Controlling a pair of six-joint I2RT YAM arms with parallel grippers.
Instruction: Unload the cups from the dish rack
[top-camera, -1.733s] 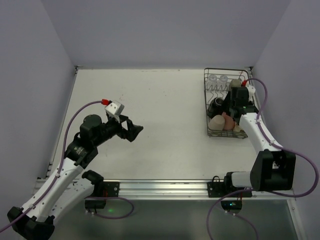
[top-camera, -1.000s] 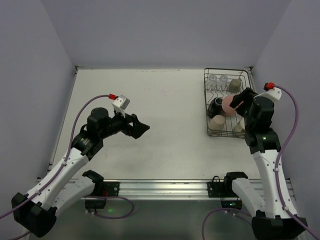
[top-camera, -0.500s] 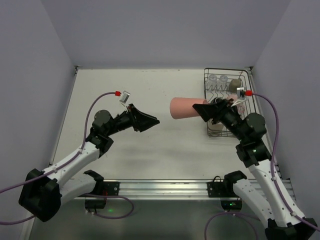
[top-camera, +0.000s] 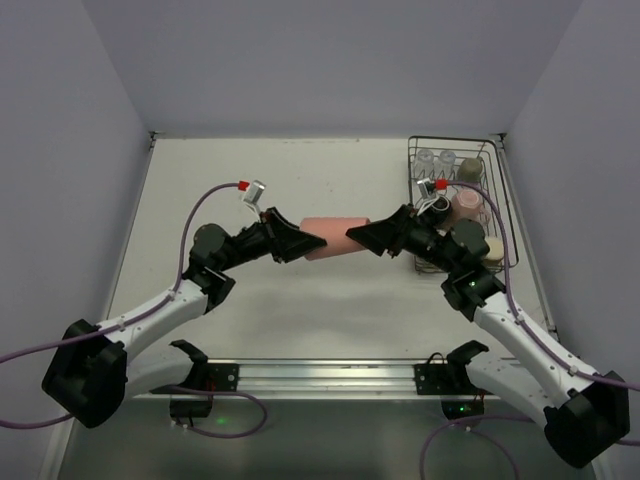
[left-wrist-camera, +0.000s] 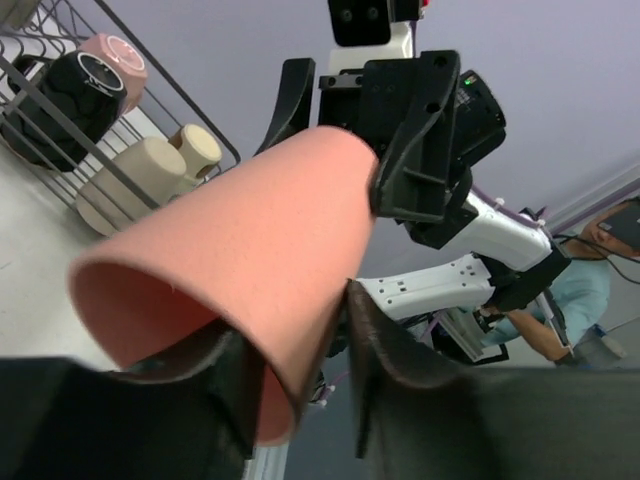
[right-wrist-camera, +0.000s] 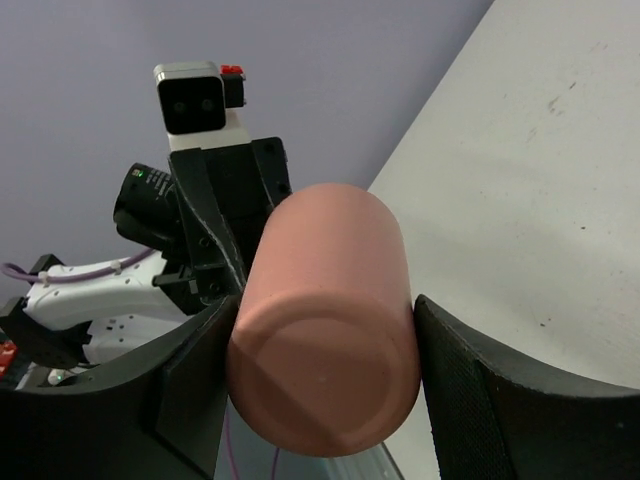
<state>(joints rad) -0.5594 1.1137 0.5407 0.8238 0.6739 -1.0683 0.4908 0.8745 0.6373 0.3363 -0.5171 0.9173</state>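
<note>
A salmon-pink tumbler (top-camera: 335, 238) hangs on its side above the table middle, held from both ends. My right gripper (top-camera: 362, 238) is shut on its closed base (right-wrist-camera: 330, 300), one finger on each flank. My left gripper (top-camera: 305, 243) pinches the open rim (left-wrist-camera: 250, 230), with one finger inside the mouth and the other against the outer wall. The black wire dish rack (top-camera: 450, 138) stands at the far right. It holds clear glasses (top-camera: 427, 157), a grey-olive cup (top-camera: 470, 170), a pink cup (top-camera: 466, 203), a tan cup (top-camera: 493, 248) and a dark mug (left-wrist-camera: 60, 95).
Both arms stretch toward each other over the table's centre. The purple walls close in the left, far and right sides. A metal rail (top-camera: 330, 372) runs along the near edge between the arm bases.
The right arm lifted the pink tumbler out of the rack and carried it left. The left arm reached right, and its jaws closed from wide open onto the rim.
</note>
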